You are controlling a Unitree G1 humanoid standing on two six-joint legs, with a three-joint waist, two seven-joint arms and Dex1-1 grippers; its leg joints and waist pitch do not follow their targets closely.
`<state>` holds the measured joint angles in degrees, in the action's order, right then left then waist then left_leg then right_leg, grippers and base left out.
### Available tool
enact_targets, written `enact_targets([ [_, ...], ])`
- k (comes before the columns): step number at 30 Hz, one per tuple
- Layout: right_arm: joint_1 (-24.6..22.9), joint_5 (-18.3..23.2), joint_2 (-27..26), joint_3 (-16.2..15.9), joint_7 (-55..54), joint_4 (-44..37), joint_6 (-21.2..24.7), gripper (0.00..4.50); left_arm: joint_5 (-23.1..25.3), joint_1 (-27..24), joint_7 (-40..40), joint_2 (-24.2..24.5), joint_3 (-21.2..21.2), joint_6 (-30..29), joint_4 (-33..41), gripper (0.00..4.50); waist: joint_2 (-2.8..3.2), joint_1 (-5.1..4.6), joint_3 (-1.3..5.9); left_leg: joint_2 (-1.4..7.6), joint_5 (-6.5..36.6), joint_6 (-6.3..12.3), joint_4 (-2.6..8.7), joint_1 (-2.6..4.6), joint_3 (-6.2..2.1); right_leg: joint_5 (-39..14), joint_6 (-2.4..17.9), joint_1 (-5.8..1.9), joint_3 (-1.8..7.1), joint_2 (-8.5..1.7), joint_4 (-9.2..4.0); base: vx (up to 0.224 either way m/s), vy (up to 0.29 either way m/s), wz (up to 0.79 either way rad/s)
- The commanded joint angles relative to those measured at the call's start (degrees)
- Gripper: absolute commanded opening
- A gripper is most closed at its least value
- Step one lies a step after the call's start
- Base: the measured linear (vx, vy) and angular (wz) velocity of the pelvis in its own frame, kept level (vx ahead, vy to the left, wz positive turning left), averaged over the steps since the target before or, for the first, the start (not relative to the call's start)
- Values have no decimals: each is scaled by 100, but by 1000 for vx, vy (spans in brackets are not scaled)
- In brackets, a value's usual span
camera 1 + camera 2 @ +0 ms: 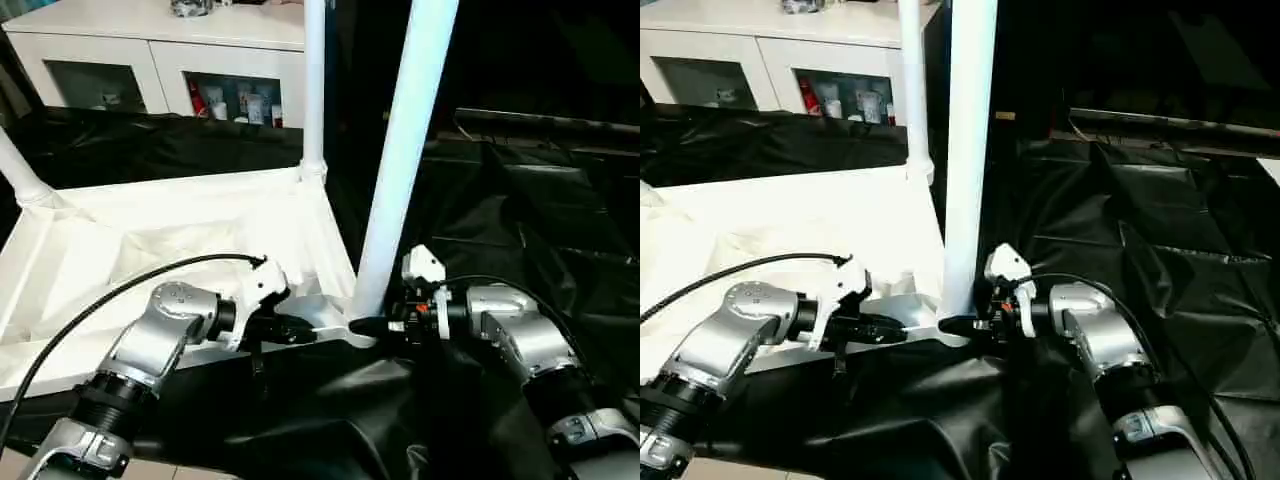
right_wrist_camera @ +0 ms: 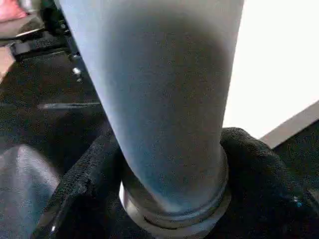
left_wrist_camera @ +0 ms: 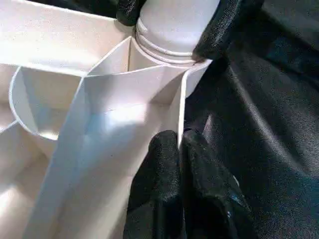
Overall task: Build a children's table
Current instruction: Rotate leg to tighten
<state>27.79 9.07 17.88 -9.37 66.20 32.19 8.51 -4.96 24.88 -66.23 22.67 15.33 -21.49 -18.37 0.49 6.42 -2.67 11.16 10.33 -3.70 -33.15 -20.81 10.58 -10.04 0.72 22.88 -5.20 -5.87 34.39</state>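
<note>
The children's table lies upside down on black cloth, its ribbed white top (image 1: 150, 250) facing up. Three white tube legs stand in its corners: a near one (image 1: 405, 150), a far one (image 1: 314, 90) and one at the left (image 1: 20, 170). My left gripper (image 1: 305, 330) is shut on the thin rim wall of the top, right beside the near leg's socket; the left wrist view shows its fingertips (image 3: 164, 149) pinching that wall. My right gripper (image 1: 365, 327) holds the base of the near leg (image 2: 159, 99), with a finger (image 2: 254, 169) pressed on each side.
A white cabinet (image 1: 150, 50) with glass-fronted compartments stands at the back. Crumpled black cloth (image 1: 520, 220) covers the surface to the right and front. A black cable (image 1: 120, 290) arcs over the top to my left wrist.
</note>
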Motion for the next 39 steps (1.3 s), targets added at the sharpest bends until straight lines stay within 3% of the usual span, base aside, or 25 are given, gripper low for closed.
enact_targets([
  [1, 41, -190, -370, 177, -1266, 339, 224, 264, 288, 122, 982, -438, 30, -116, -643, 0, 2, -22, 303, 200, 1410, 121, 409, 69, -61, -1819, 1128, -247, 276, -298, -451, 0, 0, 0],
  [3, 100, -162, -692, 422, -2083, 480, 500, 264, 443, 323, 1594, -733, -37, -110, -980, 0, -27, -49, 281, 179, 1800, -77, 433, 127, -100, -2522, 906, -247, 261, -320, -520, 0, 0, 0],
  [5, 148, -183, -961, 562, -2731, 571, 646, 263, 507, 485, 1990, -993, -71, -162, -1182, 0, 16, -113, 265, 170, 2170, -175, 448, 191, -125, -3103, 635, -188, 249, -321, -617, -58, 8, -3],
  [8, 214, -285, -1256, 619, -3401, 742, 710, 263, 584, 683, 2410, -1341, -58, -149, -1397, 0, -6, -170, 244, 137, 2404, -153, 445, 196, -147, -3514, 428, -176, 201, -313, -702, -17, 3, 0],
  [9, 251, -328, -1379, 616, -3624, 806, 675, 263, 603, 762, 2532, -1497, -25, -103, -1468, 0, 14, -182, 230, 122, 2524, -151, 429, 237, -158, -3755, 322, -142, 166, -319, -765, 0, 0, 0],
  [10, 277, -355, -1460, 615, -3771, 847, 649, 263, 613, 814, 2609, -1600, -3, -70, -1516, 0, 29, -203, 227, 119, 2661, -157, 430, 257, -184, -3879, 241, -146, 109, -321, -816, 0, 0, 0],
  [11, 323, -365, -1562, 631, -3899, 888, 604, 263, 642, 864, 2607, -1717, 43, -8, -1569, 0, 25, -226, 238, 119, 2699, -143, 450, 233, -206, -3843, 160, -194, 58, -319, -844, 0, 0, 0],
  [12, 362, -382, -1629, 621, -3935, 911, 514, 263, 676, 897, 2568, -1793, 103, 64, -1599, 0, 46, -219, 247, 125, 2728, -149, 461, 227, -219, -3790, 141, -202, 50, -320, -837, 0, 0, 0],
  [14, 399, -448, -1684, 549, -3881, 842, 328, 263, 736, 909, 2351, -1833, 275, 304, -1626, 0, 65, -224, 257, 145, 2861, -123, 479, 247, -226, -3578, 171, -177, 50, -318, -855, 0, 0, 0],
  [15, 396, -448, -1676, 543, -3854, 815, 305, 263, 739, 899, 2308, -1821, 299, 321, -1612, 0, 59, -230, 259, 147, 2857, -114, 493, 224, -231, -3503, 185, -200, 49, -313, -846, 0, 0, 0],
  [17, 373, -336, -1647, 607, -3697, 664, 301, 333, 754, 853, 2137, -1742, 392, 429, -1577, 0, 71, -222, 263, 160, 2871, -89, 527, 204, -235, -3285, 263, -204, 84, -320, -818, 0, 0, 0],
  [21, 321, -134, -1404, 754, -3383, 417, 320, 342, 804, 823, 1900, -1553, 426, 720, -1662, 0, 48, -199, 267, 156, 2738, -33, 525, 193, -207, -3196, 366, -195, 135, -346, -799, 0, 0, 0],
  [23, 269, -68, -1204, 750, -3113, 264, 323, 378, 798, 838, 1791, -1510, 392, 862, -1695, 0, 24, -146, 279, 163, 2456, 51, 517, 198, -168, -3059, 446, -194, 170, -358, -784, 0, 0, 0],
  [27, 12, 121, -493, 725, -2102, -316, 395, 382, 727, 855, 1524, -1418, 311, 1284, -1708, 0, -10, -41, 293, 183, 1988, 201, 509, 172, -116, -2732, 517, -228, 228, -354, -743, 0, 0, 0],
  [30, -152, 261, -63, 762, -1541, -605, 457, 382, 692, 878, 1601, -1400, 226, 1459, -1736, 0, -12, 30, 320, 207, 1585, 298, 503, 119, -95, -2254, 679, -270, 245, -347, -651, 0, 0, 0],
  [32, -311, 524, 451, 880, -837, -921, 608, 382, 537, 916, 1627, -1402, 31, 1612, -1738, 0, -16, 76, 313, 209, 1613, 314, 473, 162, -69, -2251, 736, -241, 259, -335, -654, 0, 0, 0],
  [33, -333, 589, 545, 903, -698, -977, 654, 382, 493, 916, 1579, -1396, -8, 1626, -1714, 0, -48, 130, 311, 207, 1590, 357, 445, 180, -36, -2253, 748, -231, 279, -325, -651, 0, 0, 0],
  [34, -346, 630, 601, 915, -616, -1013, 683, 382, 469, 914, 1548, -1391, -31, 1637, -1698, 0, -52, 155, 320, 206, 1509, 395, 435, 164, -22, -2251, 786, -235, 284, -333, -620, 0, 0, 0],
  [35, -383, 670, 699, 911, -487, -1085, 719, 383, 474, 907, 1534, -1358, -46, 1654, -1659, 28, -64, 154, 347, 198, 1265, 415, 427, 91, -21, -2107, 789, -283, 269, -337, -572, 0, 0, 0],
  [36, -446, 717, 858, 898, -296, -1201, 771, 383, 468, 874, 1491, -1292, -67, 1628, -1554, 28, -59, 162, 362, 198, 1149, 434, 426, 62, -32, -2009, 783, -313, 256, -338, -550, 0, 0, 0],
  [39, -534, 756, 1179, 857, 67, -1360, 876, 385, 321, 739, 1296, -1113, -177, 1353, -1190, 63, -36, 199, 410, 233, 824, 518, 369, 47, -20, -1355, 1023, -298, 247, -330, -456, 0, 0, 0],
])
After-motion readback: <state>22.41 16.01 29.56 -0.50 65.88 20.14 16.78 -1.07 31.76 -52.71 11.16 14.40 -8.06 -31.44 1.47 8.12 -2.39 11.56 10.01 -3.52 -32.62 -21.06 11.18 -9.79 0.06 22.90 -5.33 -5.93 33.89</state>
